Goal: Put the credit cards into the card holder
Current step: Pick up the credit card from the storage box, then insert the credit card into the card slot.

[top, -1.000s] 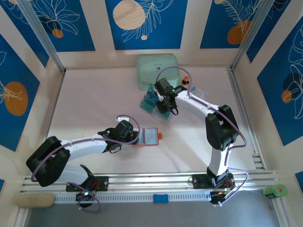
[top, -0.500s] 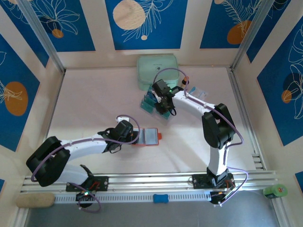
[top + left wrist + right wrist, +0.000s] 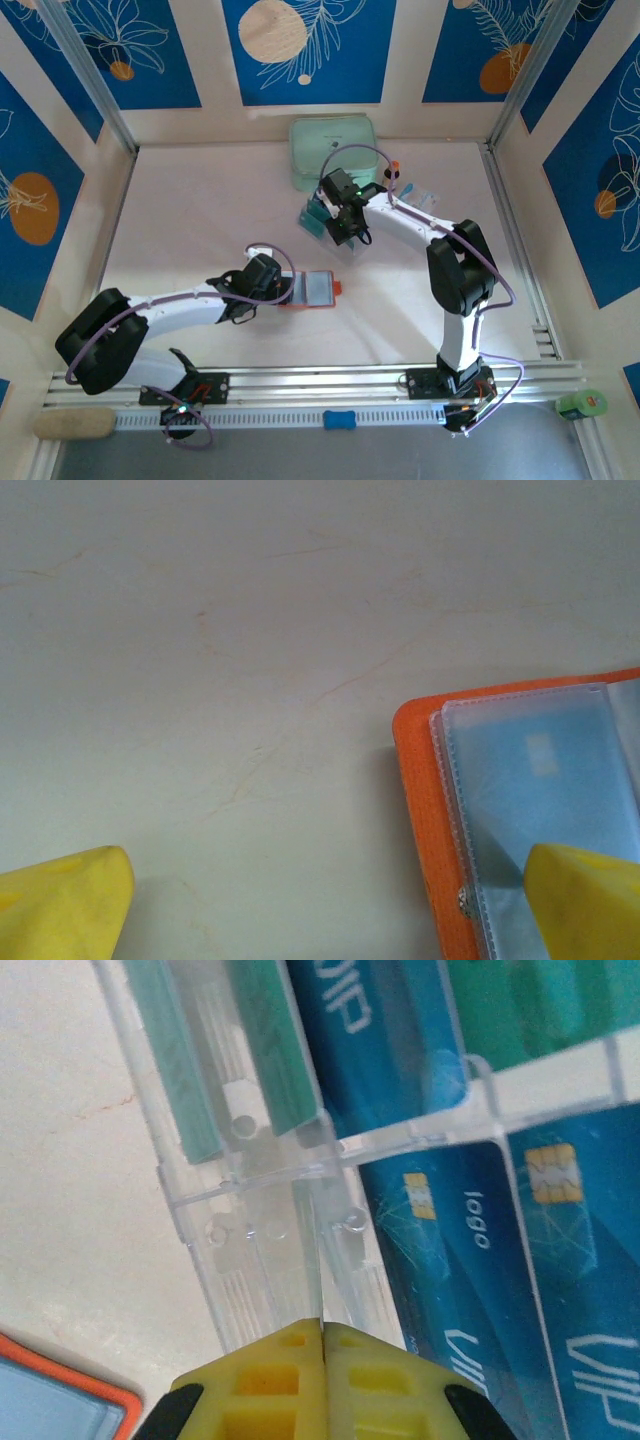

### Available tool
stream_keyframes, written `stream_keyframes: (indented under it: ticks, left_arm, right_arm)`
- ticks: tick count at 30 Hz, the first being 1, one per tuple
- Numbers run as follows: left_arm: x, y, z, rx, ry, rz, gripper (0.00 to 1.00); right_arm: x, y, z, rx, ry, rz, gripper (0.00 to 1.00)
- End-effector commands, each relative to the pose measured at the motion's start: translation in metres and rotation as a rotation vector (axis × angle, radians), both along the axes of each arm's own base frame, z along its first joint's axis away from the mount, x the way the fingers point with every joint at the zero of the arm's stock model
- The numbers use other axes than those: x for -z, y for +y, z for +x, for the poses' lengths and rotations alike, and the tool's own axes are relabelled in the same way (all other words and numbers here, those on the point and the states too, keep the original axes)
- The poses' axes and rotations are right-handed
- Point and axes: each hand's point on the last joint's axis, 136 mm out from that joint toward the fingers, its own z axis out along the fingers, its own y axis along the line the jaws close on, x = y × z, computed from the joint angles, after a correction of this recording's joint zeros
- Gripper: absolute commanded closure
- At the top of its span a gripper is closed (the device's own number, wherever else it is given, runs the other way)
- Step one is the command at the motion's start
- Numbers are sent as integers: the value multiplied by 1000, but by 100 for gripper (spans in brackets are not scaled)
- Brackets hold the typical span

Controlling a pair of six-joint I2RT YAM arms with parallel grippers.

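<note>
Several credit cards [image 3: 470, 1260] stand in a clear rack [image 3: 250, 1240] beyond the open card holder [image 3: 318, 289]. The right gripper [image 3: 322, 1332], jaws closed, sits at the rack's edge, pinching a card. The left gripper [image 3: 320, 905], jaws wide apart, straddles the card holder's edge.

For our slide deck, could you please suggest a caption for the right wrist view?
Right gripper, closed, at the clear rack of blue cards, with the orange wallet corner nearby.
</note>
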Motion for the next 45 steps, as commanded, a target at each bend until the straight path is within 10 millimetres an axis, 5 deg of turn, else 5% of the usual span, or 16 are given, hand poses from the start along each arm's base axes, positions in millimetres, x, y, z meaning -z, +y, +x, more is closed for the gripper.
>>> stream_keyframes:
  ticks: [1, 16, 24, 34, 45]
  left_arm:
    - [-6, 1, 3, -18, -17, -30, 0]
    - [-31, -8, 8, 11, -47, -61, 0]
    - [-51, -24, 9, 111, -69, -72, 0]
    - [-22, -22, 1, 138, 17, 0, 0]
    - [-1, -8, -4, 101, 48, 59, 0]
  right_arm:
    - [-20, 6, -6, -65, -40, 24, 100]
    - [-97, 32, -27, -114, -152, 190, 100]
    - [-124, 42, -59, 53, -70, 596, 100]
    - [-84, 35, -88, 281, 119, 936, 100]
    - [-35, 45, -108, 374, 211, 973, 100]
